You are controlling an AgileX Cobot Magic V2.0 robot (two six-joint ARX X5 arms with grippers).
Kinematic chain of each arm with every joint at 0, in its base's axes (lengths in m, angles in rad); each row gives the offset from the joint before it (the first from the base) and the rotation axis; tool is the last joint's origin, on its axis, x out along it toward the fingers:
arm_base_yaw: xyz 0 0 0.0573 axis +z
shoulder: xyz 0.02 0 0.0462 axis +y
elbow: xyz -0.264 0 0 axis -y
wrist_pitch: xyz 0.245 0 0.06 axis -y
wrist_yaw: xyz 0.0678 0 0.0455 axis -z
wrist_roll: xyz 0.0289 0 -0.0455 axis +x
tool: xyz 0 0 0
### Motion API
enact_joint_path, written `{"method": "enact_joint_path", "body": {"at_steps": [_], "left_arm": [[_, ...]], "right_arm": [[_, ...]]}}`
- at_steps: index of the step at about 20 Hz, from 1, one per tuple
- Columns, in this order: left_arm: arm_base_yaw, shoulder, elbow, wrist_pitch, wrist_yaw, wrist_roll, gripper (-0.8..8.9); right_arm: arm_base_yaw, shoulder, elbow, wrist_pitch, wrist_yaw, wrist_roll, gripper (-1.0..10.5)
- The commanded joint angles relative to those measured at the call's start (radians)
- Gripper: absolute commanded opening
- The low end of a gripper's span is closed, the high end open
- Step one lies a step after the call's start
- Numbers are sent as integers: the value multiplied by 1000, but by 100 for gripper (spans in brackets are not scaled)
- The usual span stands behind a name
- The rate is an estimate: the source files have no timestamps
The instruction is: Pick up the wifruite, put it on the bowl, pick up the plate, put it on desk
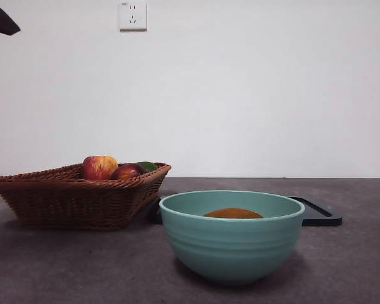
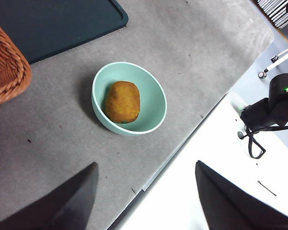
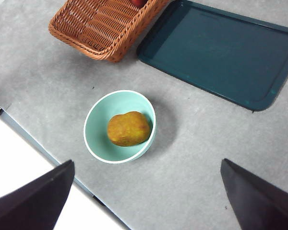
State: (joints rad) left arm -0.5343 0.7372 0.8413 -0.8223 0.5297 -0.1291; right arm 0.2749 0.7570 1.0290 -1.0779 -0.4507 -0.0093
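Note:
The orange-brown wifruite (image 1: pixel 233 213) lies inside the teal bowl (image 1: pixel 231 244) on the desk (image 1: pixel 82 266), with only its top showing above the rim. The left wrist view shows the wifruite (image 2: pixel 122 101) in the bowl (image 2: pixel 156 103), and so does the right wrist view: wifruite (image 3: pixel 128 128), bowl (image 3: pixel 98 129). The dark flat plate (image 1: pixel 320 212) lies on the desk behind the bowl (image 3: pixel 221 52). My left gripper (image 2: pixel 146 165) and right gripper (image 3: pixel 147 163) are both open, empty and high above the bowl.
A wicker basket (image 1: pixel 69 196) stands at the back left with a red-and-yellow apple (image 1: pixel 99 167), a dark red fruit (image 1: pixel 128 171) and something green (image 1: pixel 147 166). A black arm tip (image 1: pixel 0 19) shows at the top left corner. The desk's front edge runs close to the bowl (image 3: pixel 62 167).

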Motion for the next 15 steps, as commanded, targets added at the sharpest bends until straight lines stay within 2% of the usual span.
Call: {"method": "enact_joint_path", "body": {"at_steps": [1,4,7,11,15], "left_arm": [[-5,3,10,7,6,12,316],[-5,3,10,8,6,13,315],[-5,3,10,7,6,13,315],[-5,3,10,8,6,13,315],[-5,3,10,8,6,13,315]], "right_arm": [[8,7,8,3,-7,43,485],[29,7,-64,34,-24,109,485],[70,7,-192,159,-24,210,485],[156,28,-334,360,-16,331,380],[242,124,-388,483,93,369,377]]}}
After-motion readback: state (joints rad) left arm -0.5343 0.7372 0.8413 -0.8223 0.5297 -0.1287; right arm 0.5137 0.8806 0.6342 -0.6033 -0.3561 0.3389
